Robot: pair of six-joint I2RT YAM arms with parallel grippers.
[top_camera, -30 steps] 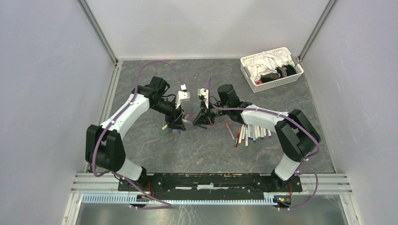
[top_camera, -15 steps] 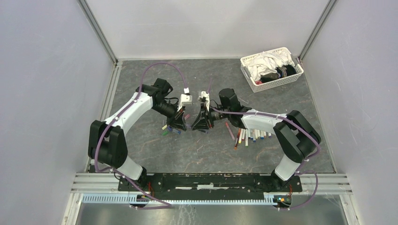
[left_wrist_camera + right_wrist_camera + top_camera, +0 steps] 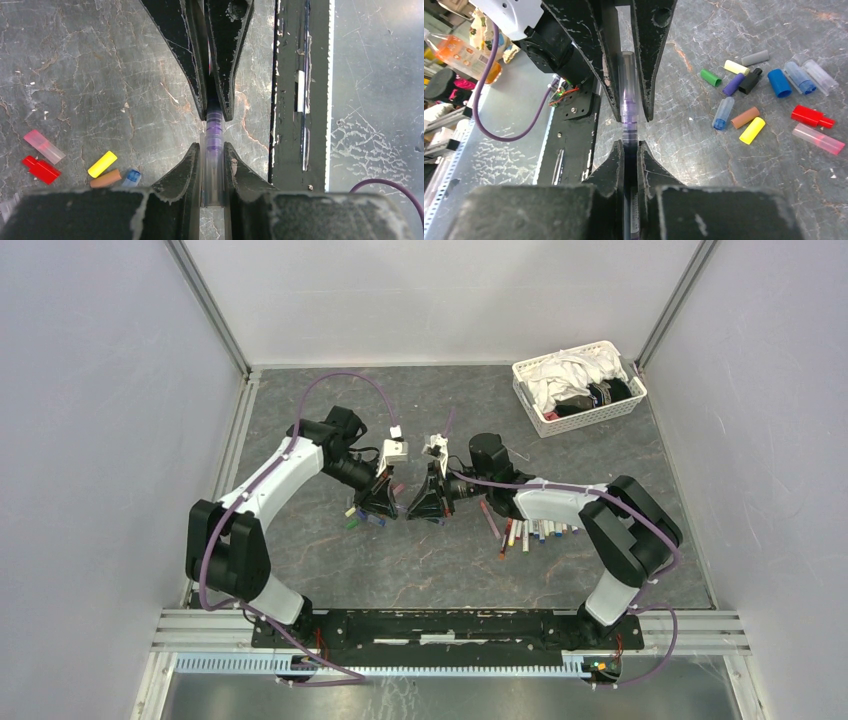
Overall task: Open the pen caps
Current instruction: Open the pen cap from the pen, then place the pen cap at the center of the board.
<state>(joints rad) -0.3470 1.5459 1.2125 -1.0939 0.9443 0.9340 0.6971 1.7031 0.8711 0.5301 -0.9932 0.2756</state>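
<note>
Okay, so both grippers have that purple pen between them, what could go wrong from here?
The left gripper pinches the clear cap and the right gripper the purple pen's barrel; either could slip as they pull apart.
Their fingertips face each other closely, so a skewed pull could knock them together.
A dropped cap could scatter the loose caps nearby.

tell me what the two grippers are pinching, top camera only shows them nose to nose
observer: one pen spans both; the right gripper clamps its barrel.
operator: and the left one
observer: the left gripper is shut on that pen's clear cap, which looks still on.
operator: any caps off already
observer: yes, loose caps lie on the table, yellow, blue, green and black among them.
</note>
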